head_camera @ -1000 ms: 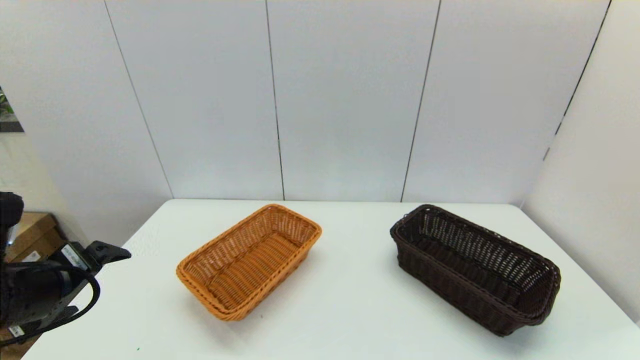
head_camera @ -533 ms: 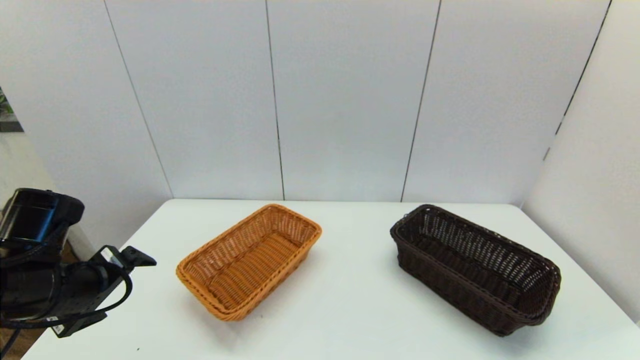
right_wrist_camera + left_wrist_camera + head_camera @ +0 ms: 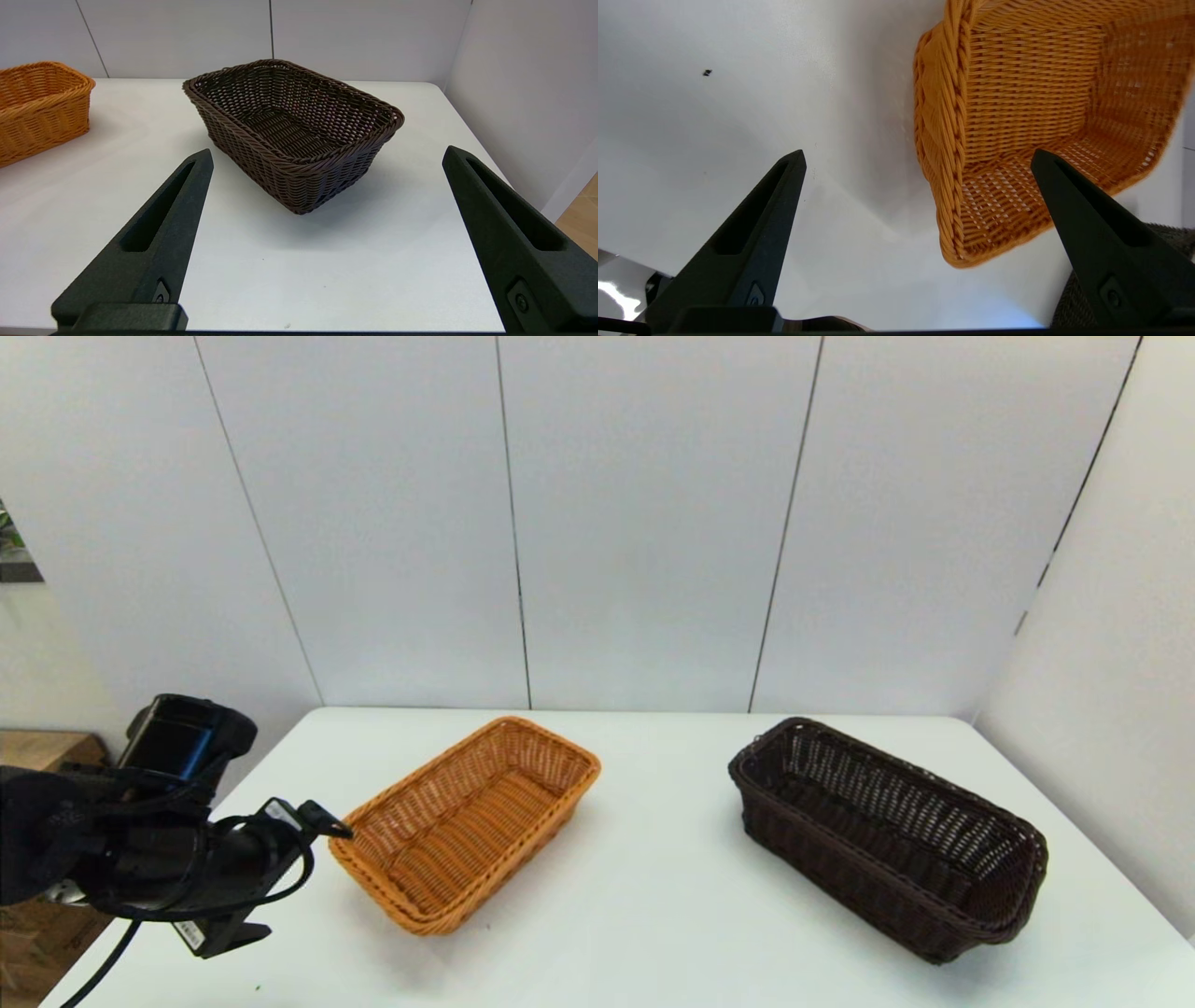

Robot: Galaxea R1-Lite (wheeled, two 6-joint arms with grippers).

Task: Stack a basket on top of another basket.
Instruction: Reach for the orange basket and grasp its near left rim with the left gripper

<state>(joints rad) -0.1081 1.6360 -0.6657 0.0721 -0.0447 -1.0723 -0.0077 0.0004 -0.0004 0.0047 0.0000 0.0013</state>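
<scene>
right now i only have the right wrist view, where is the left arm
Observer: The left gripper hovers over the left side of the table, beside the near-left corner of the orange-tan basket, not touching it.
Operator: open or shut
Observer: Open. Its fingers are wide apart and hold nothing.
Operator: anything inside that basket
Observer: No, the head view shows it empty.
</scene>
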